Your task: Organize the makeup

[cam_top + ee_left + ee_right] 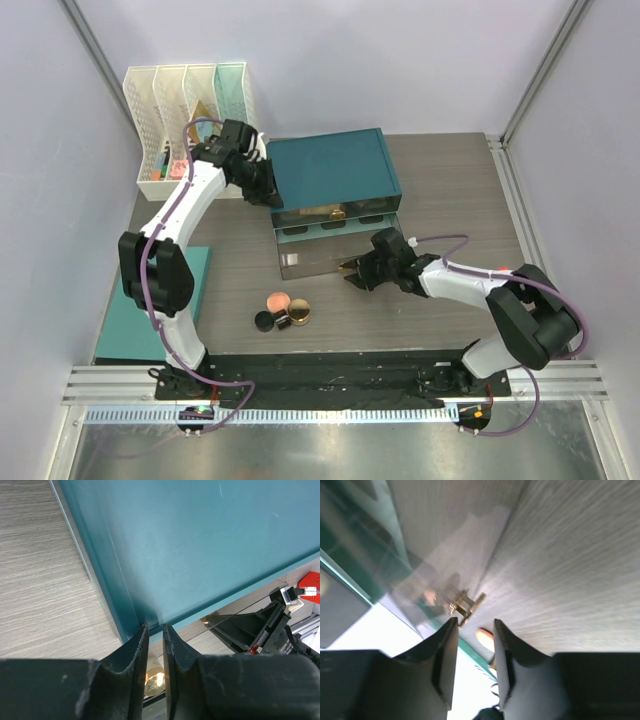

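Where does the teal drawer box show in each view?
Top external: teal drawer box, centre back.
Left wrist: it fills the upper right.
Right wrist: blurred teal edge at far left, probably it.
Shared landmark: the wood-grain tabletop, in all three.

Two matching arms, white over black, trailing purple

Left arm (195, 200) first: glossy white shells between chunky black joint housings, a purple cable (152, 300) running its length. The right arm (455, 280) is its twin, with white links, black motors and its own purple cable (445, 238). Up close, the left fingers (132, 650) are matte black and saw-toothed inside; the right fingers (445, 655) are black and smoother.
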Robot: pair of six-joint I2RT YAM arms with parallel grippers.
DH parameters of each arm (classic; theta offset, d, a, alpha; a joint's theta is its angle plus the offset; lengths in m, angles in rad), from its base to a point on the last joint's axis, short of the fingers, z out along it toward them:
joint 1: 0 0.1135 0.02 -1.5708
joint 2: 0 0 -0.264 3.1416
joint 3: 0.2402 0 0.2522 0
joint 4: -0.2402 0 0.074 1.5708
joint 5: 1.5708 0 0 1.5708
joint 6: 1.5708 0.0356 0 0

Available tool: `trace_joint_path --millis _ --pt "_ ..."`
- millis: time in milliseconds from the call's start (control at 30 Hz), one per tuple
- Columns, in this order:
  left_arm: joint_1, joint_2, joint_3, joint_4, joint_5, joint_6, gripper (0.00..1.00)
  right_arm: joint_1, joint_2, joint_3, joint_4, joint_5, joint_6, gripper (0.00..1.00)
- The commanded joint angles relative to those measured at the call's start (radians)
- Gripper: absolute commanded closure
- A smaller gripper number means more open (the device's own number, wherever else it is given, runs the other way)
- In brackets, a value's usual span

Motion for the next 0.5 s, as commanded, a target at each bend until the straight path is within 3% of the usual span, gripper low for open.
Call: trace_joint_path --millis 0,233,467 --pt "0.007 0.032 -0.057 -0.106 -0.123 0.045 0.8 0.025 -0.061 0.055 -0.184 -0.081 -0.144 0.59" --pt "0.007 0.026 -0.06 -0.104 -0.126 0.045 0.79 0.025 -0.15 0.087 -0.276 -0.099 -0.216 0.5" --pt "0.007 0.02 -0.06 -0.106 -0.133 0.048 0.79 0.025 -0.165 0.321 -0.529 -0.021 -0.514 0.47"
